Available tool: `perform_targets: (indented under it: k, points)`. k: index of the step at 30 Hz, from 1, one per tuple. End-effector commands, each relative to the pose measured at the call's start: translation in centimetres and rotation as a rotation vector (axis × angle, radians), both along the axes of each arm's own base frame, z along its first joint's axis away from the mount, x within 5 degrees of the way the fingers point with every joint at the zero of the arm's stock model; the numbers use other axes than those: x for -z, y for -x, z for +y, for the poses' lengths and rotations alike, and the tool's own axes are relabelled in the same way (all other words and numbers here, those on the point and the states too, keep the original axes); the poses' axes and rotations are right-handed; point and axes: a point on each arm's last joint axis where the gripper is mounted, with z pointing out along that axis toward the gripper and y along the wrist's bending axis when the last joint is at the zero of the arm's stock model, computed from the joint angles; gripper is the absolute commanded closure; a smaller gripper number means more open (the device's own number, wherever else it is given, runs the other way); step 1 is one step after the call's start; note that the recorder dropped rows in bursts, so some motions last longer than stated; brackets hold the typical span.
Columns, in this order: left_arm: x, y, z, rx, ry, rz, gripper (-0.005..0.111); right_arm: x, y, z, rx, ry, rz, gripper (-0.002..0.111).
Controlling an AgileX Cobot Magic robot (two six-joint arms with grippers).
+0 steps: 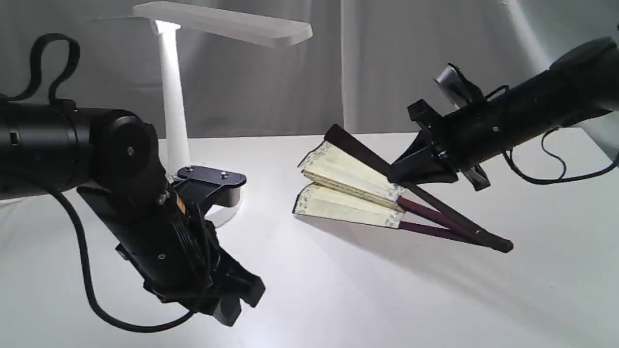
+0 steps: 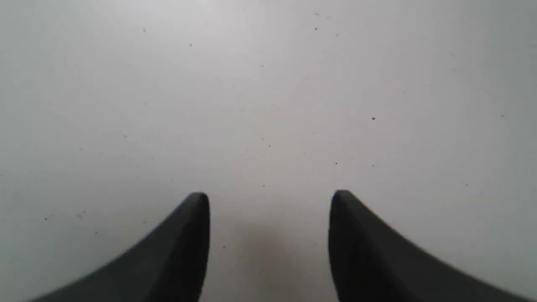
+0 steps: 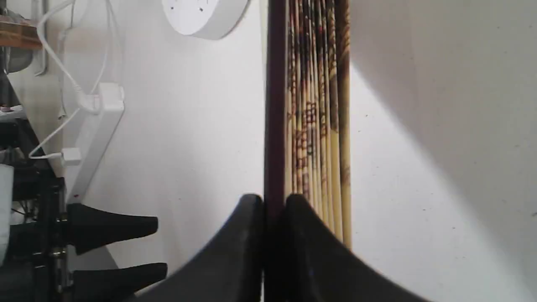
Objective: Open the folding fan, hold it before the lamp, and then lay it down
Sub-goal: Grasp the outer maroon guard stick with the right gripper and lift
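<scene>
The right claw [image 1: 394,174] is pinching the top stick of the folding fan [image 1: 348,174]; the spread left claw [image 1: 242,299] is hanging lower left.

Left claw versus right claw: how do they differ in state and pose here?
The left claw is open and empty; the right claw is shut on the fan by its dark guard. The left claw points at bare table, apart from the fan; the right claw holds one guard lifted, with the fan partly spread. Both are black and angled downward.
</scene>
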Motion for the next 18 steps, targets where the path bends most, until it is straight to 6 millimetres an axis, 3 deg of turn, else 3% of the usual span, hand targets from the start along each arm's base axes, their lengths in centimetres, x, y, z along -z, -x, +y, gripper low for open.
perform_targets:
  k: [1, 9, 18]
  points:
    - [-0.5, -0.1, 0.1, -0.015, 0.018, -0.026, 0.063, -1.0, 0.8, 0.1, 0.025, -0.058, 0.0, 0.108]
    - [-0.5, -0.3, 0.0, -0.014, 0.027, -0.05, 0.067, -1.9, 3.5, 0.4, 0.011, -0.11, -0.023, 0.108]
    - [-0.6, -0.4, -0.1, 0.003, 0.03, -0.068, 0.067, -2.6, 7.2, -3.9, 0.104, -0.135, -0.059, 0.108]
